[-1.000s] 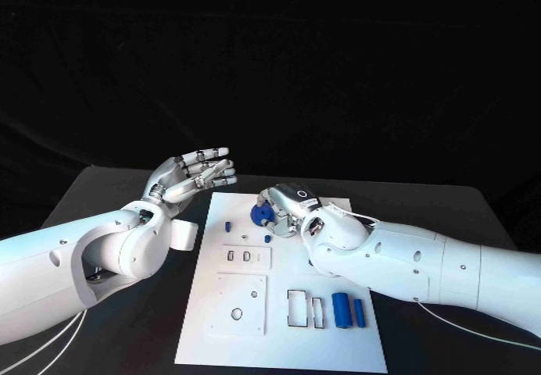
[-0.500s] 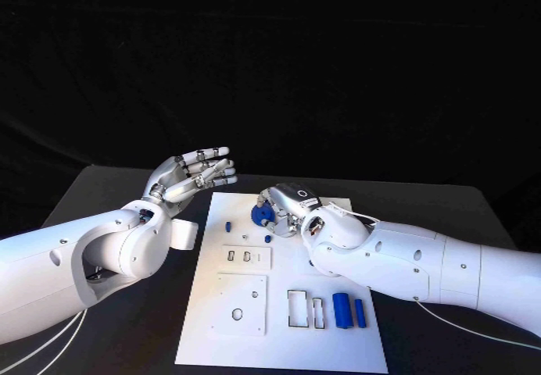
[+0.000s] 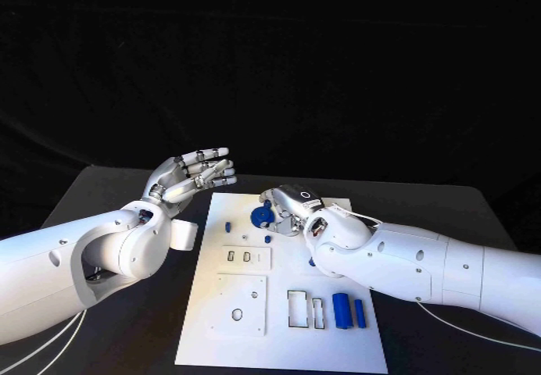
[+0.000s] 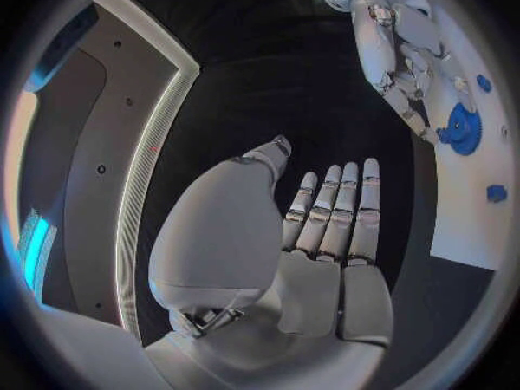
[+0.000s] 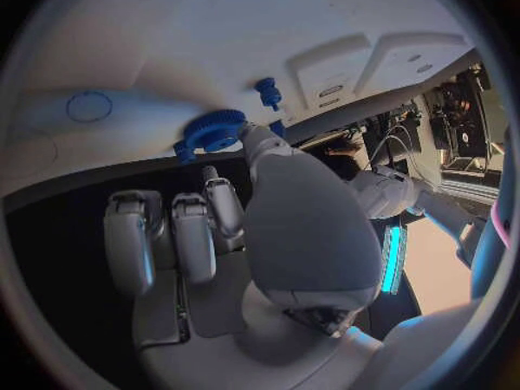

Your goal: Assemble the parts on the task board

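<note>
The left hand is seen raised above the black table, just off the far left corner of the task board. Its fingers are held straight and close side by side, the thumb apart from them, and nothing is held in it.

On the task board's left half, a small blue peg stands near the left edge, toward the far end. Nearer the robot, a small plate with two slots is set, and below it a larger square plate with an oval hole.

Toward the far end of the board, about mid-width, a blue gear is seen, with the fingertips of the right hand against it. In the right wrist view the thumb's tip is pressed to the rim of the gear, while the other fingers are curled in toward the palm. Whether the gear is gripped or only touched cannot be told. Another small blue part lies just beside the hand, on its near side.

Near the board's near right corner, a rectangular frame is laid, and just right of it two blue cylinders lie side by side, parallel to the right edge.
</note>
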